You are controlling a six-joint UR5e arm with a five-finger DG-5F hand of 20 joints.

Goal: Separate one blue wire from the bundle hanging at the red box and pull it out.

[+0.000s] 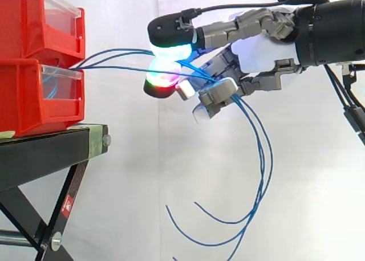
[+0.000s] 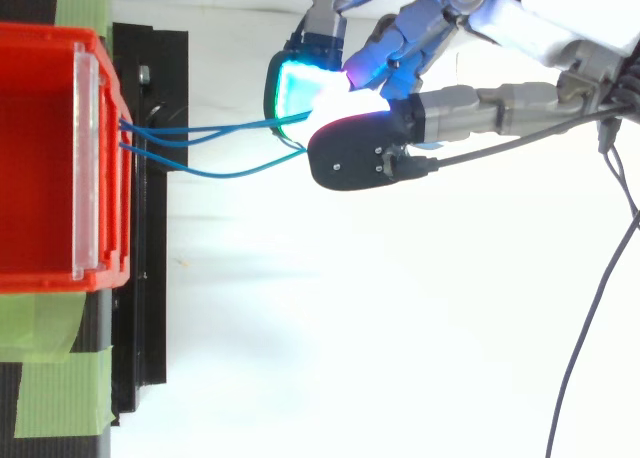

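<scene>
Blue wires [image 1: 114, 68] run from red bin [image 1: 28, 101] to hand [image 1: 256, 50] at 3 o'clock — fingers pinch several; next, isolate one, pull it toward 3 o'clock.

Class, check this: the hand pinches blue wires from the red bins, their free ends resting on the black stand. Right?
No: the blue wires' free ends hang in air below the hand, off the black stand, as the side view shows. The rest holds.
</scene>
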